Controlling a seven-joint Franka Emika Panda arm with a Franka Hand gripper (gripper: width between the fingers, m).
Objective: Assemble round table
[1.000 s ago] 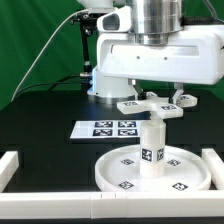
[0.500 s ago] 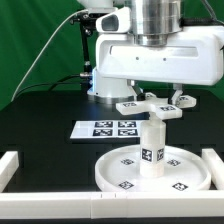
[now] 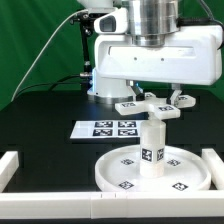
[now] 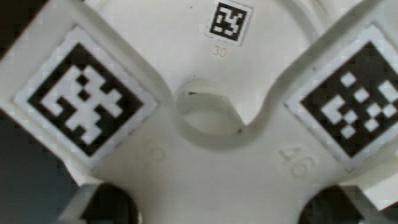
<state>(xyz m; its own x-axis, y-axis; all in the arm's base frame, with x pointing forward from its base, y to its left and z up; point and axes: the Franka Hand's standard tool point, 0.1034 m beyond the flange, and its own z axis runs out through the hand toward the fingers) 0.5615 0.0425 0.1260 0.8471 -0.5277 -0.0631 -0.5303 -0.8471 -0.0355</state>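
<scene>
The tool (image 3: 152, 97) points straight down over the middle of the black desk (image 3: 40, 125). Its jaws are drawn in about halfway and clamp the hub of the cross-shaped base (image 3: 150, 106), which lies level with its arms spread out to the sides. In the wrist view the cross-shaped base (image 4: 214, 125) fills the picture, white, with a square tag (image 4: 86, 95) on each arm that shows. The base sits directly over the top of the leg (image 3: 152, 143). Whether the two are joined or only touching cannot be told. The leg stands upright at the centre of the round disc (image 3: 115, 172), which lies flat by the desk's front edge, rim up. The marker board (image 3: 104, 128) lies flat behind the disc, toward the exterior view's left. The white border rail (image 3: 10, 166) runs along the front edge and up both sides.
</scene>
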